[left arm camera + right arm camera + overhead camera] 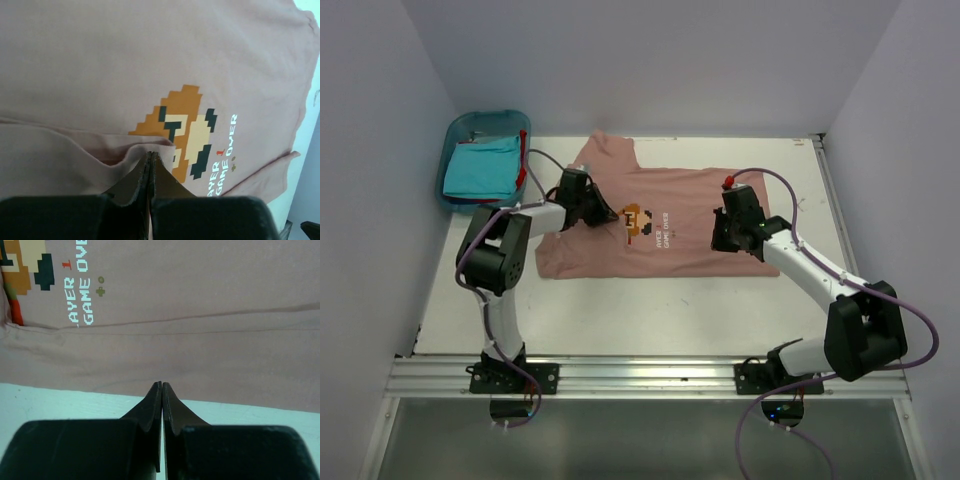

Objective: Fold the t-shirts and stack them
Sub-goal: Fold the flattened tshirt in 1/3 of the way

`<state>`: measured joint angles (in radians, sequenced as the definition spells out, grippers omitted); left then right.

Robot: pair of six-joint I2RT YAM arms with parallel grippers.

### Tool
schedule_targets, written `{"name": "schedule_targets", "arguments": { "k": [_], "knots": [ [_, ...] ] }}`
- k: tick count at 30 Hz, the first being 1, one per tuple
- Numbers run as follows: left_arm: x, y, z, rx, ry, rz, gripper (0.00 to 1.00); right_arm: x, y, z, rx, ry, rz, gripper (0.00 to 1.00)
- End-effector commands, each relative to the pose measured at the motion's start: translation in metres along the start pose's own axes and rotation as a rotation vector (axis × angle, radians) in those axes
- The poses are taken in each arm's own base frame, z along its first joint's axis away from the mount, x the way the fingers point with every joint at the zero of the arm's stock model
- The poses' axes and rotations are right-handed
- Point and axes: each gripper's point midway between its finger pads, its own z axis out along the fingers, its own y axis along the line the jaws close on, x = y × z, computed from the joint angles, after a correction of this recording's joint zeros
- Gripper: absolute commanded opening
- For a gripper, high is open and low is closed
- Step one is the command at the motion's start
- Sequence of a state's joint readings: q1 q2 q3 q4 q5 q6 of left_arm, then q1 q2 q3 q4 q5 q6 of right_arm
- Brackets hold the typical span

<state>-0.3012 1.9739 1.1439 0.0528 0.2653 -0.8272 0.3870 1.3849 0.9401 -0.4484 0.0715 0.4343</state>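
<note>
Cloth of the pink t-shirt (670, 195) lies spread across the middle of the surface (620, 310), chest print (182, 130) facing up and one sleeve pointing to the far side. The turquoise t-shirt (480, 165) sits in the blue bin (452, 135) at the far left corner, with a strip of the red t-shirt (522, 180) showing along its right edge.

The left claw (150, 155) is fully closed just left of the print, and a small ridge of pink fabric is gathered at its tips, so it appears to pinch a fold. The right claw (161, 386) is also closed, with its tips in the air above the right part of the shirt. It seems to hold nothing.

The main risk is the thin pinch on the left: if only one layer is caught, pulling would drag a wrinkle across the print instead of carrying a clean fold. With the right side not held, the whole shirt could slide or skew, leaving a crooked fold that stacks badly.
</note>
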Motion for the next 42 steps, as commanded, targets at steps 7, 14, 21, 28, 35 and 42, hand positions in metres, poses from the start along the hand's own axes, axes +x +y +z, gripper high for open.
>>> {"name": "schedule_targets", "arguments": {
  "k": [7,14,21,28,35,42],
  "knots": [
    [-0.015,-0.022,0.031,0.125,0.033,0.060,0.00,-0.005,-0.001,0.001,0.012,-0.020,0.004,0.00],
    [-0.096,-0.091,-0.021,0.278,-0.267,0.237,0.31,-0.008,-0.005,-0.001,0.030,-0.038,0.001,0.00],
    [-0.214,-0.063,-0.021,0.040,-0.347,0.157,0.73,-0.020,-0.003,0.002,0.046,-0.049,0.001,0.50],
    [-0.274,0.006,-0.003,0.023,-0.402,-0.010,0.73,-0.043,0.003,0.003,0.064,-0.065,-0.015,0.65],
    [-0.303,0.021,0.014,0.222,-0.459,-0.125,0.71,-0.045,0.006,0.000,0.048,-0.066,-0.008,0.65],
    [-0.320,0.000,0.025,0.392,-0.491,-0.116,0.72,-0.041,0.002,-0.004,0.063,-0.068,-0.002,0.65]
  ]
}}
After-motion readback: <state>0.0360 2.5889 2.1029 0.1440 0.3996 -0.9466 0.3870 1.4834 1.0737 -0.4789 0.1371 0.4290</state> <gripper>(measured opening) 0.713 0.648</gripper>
